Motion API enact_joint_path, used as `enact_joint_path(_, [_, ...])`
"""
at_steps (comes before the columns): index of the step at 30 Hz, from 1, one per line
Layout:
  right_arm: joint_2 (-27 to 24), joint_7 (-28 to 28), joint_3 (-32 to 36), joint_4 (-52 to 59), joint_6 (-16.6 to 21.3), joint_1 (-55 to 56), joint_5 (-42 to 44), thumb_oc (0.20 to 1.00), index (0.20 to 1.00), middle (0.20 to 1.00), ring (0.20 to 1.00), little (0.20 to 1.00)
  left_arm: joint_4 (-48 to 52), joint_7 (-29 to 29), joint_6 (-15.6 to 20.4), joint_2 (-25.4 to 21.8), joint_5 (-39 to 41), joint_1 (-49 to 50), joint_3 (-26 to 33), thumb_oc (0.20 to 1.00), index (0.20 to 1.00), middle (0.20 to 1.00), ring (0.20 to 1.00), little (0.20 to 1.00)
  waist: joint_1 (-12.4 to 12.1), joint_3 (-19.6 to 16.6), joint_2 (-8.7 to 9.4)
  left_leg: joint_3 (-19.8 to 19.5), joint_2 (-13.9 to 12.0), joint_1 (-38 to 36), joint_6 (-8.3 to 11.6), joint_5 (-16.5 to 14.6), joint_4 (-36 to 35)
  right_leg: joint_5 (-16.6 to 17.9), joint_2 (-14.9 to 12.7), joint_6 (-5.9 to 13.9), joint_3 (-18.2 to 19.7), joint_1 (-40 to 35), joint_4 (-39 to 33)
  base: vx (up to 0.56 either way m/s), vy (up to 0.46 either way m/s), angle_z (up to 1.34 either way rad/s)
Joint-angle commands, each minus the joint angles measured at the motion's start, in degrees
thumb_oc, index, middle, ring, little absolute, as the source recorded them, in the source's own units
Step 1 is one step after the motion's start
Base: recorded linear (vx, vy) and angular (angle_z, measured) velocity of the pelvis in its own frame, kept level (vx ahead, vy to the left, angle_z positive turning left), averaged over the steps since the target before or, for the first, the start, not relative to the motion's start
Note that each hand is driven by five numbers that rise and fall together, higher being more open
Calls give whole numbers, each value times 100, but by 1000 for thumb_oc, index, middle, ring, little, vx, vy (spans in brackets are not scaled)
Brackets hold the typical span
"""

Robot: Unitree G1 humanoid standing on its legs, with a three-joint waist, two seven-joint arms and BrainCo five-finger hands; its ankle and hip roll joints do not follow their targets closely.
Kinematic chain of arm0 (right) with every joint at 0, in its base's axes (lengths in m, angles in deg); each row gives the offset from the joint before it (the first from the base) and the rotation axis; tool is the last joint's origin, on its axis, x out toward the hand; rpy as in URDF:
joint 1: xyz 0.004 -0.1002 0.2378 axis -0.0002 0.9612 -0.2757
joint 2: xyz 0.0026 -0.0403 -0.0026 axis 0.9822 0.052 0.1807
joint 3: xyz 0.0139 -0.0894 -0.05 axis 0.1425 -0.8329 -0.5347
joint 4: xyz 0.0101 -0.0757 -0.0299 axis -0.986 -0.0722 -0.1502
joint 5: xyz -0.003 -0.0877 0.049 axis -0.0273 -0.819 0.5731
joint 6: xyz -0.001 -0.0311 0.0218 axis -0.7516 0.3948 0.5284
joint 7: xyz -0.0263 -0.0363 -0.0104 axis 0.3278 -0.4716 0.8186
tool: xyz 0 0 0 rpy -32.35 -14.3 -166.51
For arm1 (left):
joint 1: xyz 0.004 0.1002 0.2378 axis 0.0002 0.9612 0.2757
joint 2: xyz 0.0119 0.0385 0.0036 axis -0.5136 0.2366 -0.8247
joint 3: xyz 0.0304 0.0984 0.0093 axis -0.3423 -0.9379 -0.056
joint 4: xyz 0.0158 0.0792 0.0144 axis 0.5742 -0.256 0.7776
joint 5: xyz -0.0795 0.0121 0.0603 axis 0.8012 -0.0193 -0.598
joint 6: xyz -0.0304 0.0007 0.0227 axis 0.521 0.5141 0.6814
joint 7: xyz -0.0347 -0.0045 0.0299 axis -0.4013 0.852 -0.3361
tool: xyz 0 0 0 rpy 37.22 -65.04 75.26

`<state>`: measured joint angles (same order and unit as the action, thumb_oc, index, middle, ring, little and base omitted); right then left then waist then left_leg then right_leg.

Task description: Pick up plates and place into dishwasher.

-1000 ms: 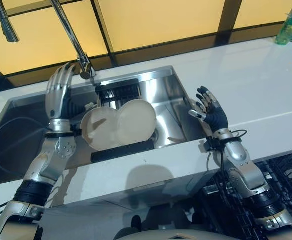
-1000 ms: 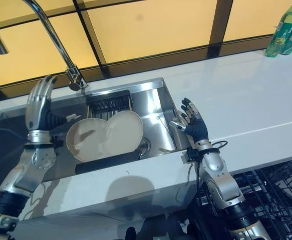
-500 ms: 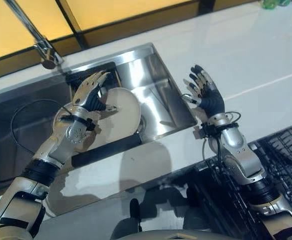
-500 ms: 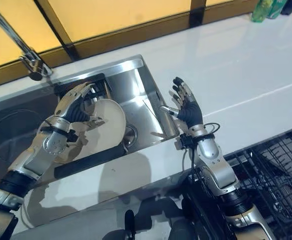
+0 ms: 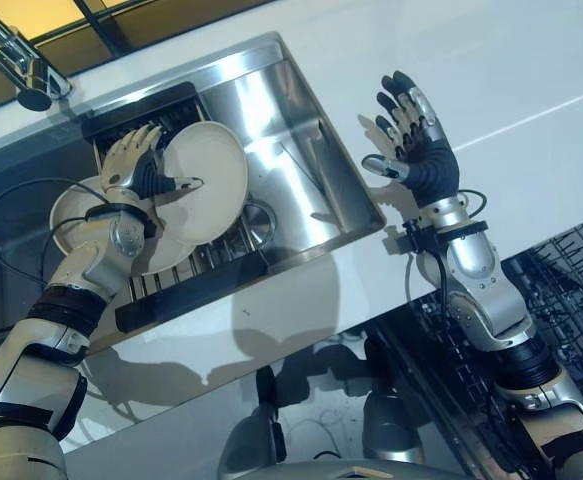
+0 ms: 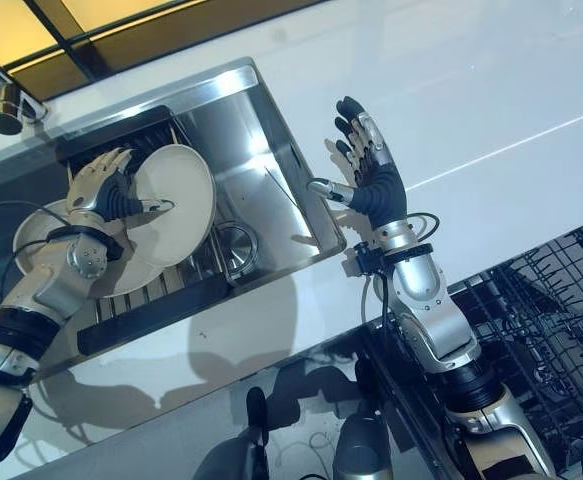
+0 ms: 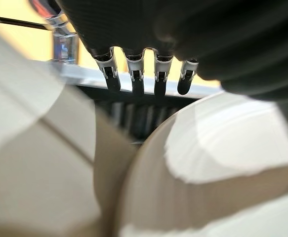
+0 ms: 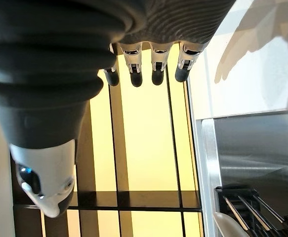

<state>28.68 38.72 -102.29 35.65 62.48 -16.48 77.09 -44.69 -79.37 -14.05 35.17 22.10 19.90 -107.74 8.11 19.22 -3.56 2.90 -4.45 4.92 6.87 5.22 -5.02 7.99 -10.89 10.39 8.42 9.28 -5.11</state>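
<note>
My left hand [image 5: 133, 165] has come down from the tap to the front plate [image 5: 209, 178] in the sink rack [image 5: 193, 275], thumb on its face, fingers over the rim. So the grasp is starting. My right hand [image 5: 416, 140] waits spread above the counter [image 5: 531, 60].

The sink [image 5: 316, 170] is brushed steel with a soft sheen, and the tap [image 5: 21, 70] is polished metal. Two plates [image 5: 211, 180] look like smooth, matt cream ceramic. The surface [image 5: 531, 60] is glossy white. A black wire rack [image 5: 171, 115] stands in the sink; another dark wire rack [image 6: 561, 320] looks coated.
</note>
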Motion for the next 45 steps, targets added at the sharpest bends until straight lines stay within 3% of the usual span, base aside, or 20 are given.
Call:
enact_joint_path(1, [-336,-53,205,-563,-71,57,-171,1000,1000,1000,1000,1000,-572,-172,-186,-338,-106,-589,87,1000,1000,1000,1000,1000,16,321,105,-139,411,275,-493,90,84,25,392,-515,-15,206,362,0,0,0])
enact_joint_path(3, [-325,-65,223,-537,-92,45,-195,1000,1000,1000,1000,1000,-608,-22,-99,-311,14,-625,113,1000,1000,1000,1000,1000,18,323,108,-131,420,292,-493,87,82,24,386,-515,-28,233,370,0,0,0])
enact_joint_path(8, [-291,-69,263,-473,-181,22,-226,1000,1000,1000,1000,1000,-442,1213,316,-88,1174,-577,99,1000,1000,1000,1000,1000,27,298,75,-131,458,259,-495,79,55,11,388,-523,-53,201,353,0,0,0])
enact_joint_path(14, [-250,-23,247,-430,-366,-81,-282,1000,1000,1000,1000,1000,-88,2631,351,375,3265,-480,196,1000,1000,1000,1000,1000,53,284,-13,-101,493,194,-511,69,28,-14,382,-543,-73,143,347,8,35,0])
enact_joint_path(20, [-240,23,199,-466,-333,-82,-304,1000,1000,1000,1000,1000,172,3638,191,636,4667,-440,203,1000,1000,1000,1000,1000,90,302,-56,-69,505,163,-521,60,30,-15,385,-556,-68,124,355,3,11,0])
enact_joint_path(28, [-175,-10,125,-490,-192,-19,-345,1000,1000,1000,1000,1000,528,3997,410,917,5813,-338,372,1000,1000,1000,1000,1000,89,319,-26,-39,500,172,-540,36,11,-10,379,-566,-85,135,328,0,0,0])
enact_joint_path(35, [-97,4,137,-507,-124,46,-366,1000,1000,1000,1000,1000,839,3956,442,1074,5990,-220,500,1000,1000,1000,1000,1000,61,278,-11,-54,512,195,-554,38,2,9,375,-573,-123,150,308,0,0,0])
enact_joint_path(36, [-105,9,149,-519,-106,56,-352,1000,1000,1000,1000,1000,850,3929,443,1060,5934,-190,503,727,727,727,727,727,55,268,-11,-58,513,196,-554,37,2,11,375,-574,-129,148,303,0,0,0])
enact_joint_path(37, [-102,1,149,-521,-103,56,-347,1000,1000,1000,1000,1000,854,3893,434,1058,5907,-172,496,388,388,388,388,388,52,260,-10,-63,514,198,-554,39,2,14,375,-575,-133,147,300,0,0,0])
enact_joint_path(38, [-97,-18,146,-506,-109,63,-351,1000,1000,1000,1000,1000,857,3858,429,1063,5892,-152,492,200,200,200,200,200,47,249,-6,-72,516,202,-553,40,2,15,373,-572,-136,149,300,0,0,0])
enact_joint_path(45, [-120,-40,163,-495,-95,126,-300,1000,1000,1000,1000,1000,821,3845,556,1067,5971,38,589,200,200,200,200,200,14,187,1,-91,508,190,-559,32,2,19,365,-575,-172,118,270,0,0,0])
